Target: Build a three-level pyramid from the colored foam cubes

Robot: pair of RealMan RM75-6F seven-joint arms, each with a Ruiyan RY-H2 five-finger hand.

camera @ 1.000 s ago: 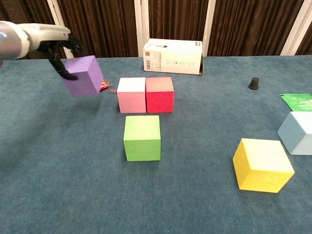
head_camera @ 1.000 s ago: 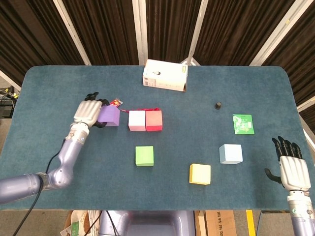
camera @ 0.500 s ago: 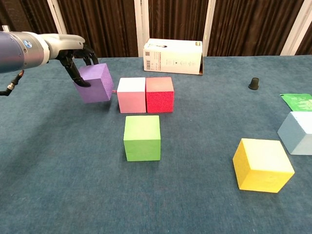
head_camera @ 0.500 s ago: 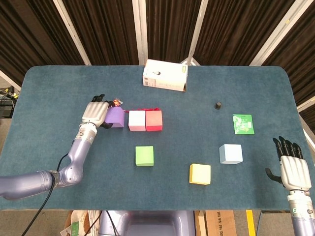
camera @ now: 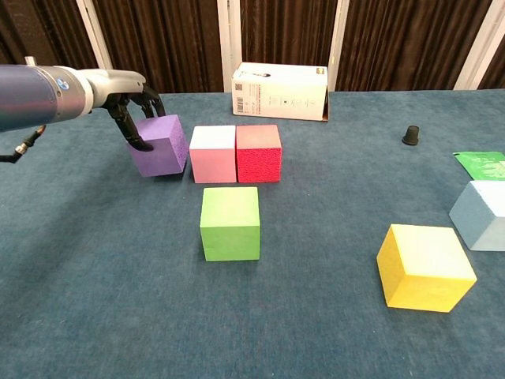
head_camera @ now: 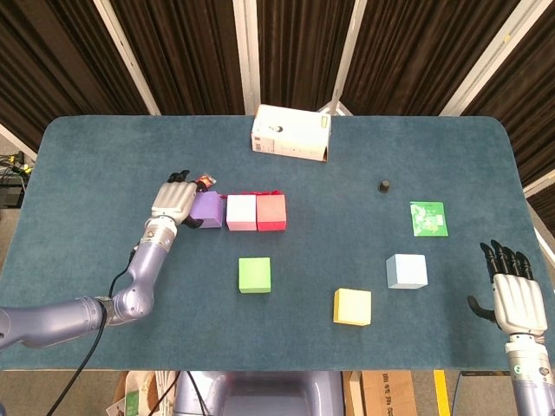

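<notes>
Left hand (camera: 132,112) gripping purple foam cube (camera: 160,144) set beside pink foam cube (camera: 213,153) and red foam cube (camera: 259,152), likely completing the pyramid's base row; right hand (head_camera: 518,295) idle, fingers spread.

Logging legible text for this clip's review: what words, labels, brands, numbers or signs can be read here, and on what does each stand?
None can be read.
White cardboard box: dark print and small symbols on its side, too small and blurred to read.
Green packet: pale markings, not legible.
Small red wrapper behind the purple cube: too small to tell.
The foam cubes show no markings.
</notes>
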